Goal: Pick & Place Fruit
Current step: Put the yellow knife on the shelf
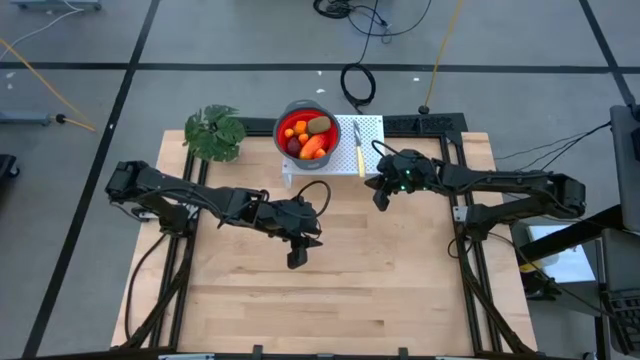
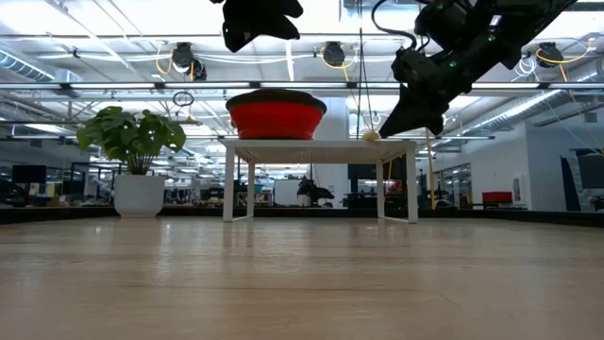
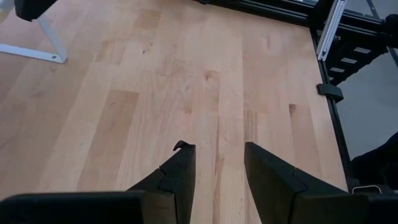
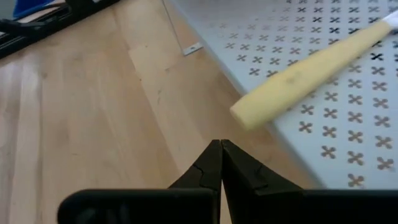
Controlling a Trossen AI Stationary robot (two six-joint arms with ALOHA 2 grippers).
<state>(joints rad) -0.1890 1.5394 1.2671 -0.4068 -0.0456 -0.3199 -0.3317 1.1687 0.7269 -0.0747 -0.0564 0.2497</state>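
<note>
The fruit (image 1: pixel 305 136), a heap of orange, olive-brown, dark red and red-orange pieces, lies in a grey-rimmed red bowl (image 1: pixel 303 108) at the table's far middle. The bowl (image 2: pixel 276 115) stands on a white perforated stand (image 1: pixel 372 128). My left gripper (image 1: pixel 296 262) hangs open above the bare wood at mid-table, with nothing between its fingers (image 3: pixel 180 168). My right gripper (image 1: pixel 380 203) is shut and empty, held in the air just off the stand's near right corner, its tips (image 4: pixel 219 149) pointing toward the stand's edge.
A slim pale-yellow knife (image 1: pixel 358 148) lies on the stand to the right of the bowl, its handle (image 4: pixel 305 78) close ahead of my right gripper. A green leafy plant (image 1: pixel 214 132) stands at the far left. Bare wood (image 1: pixel 330 300) spreads across the near half.
</note>
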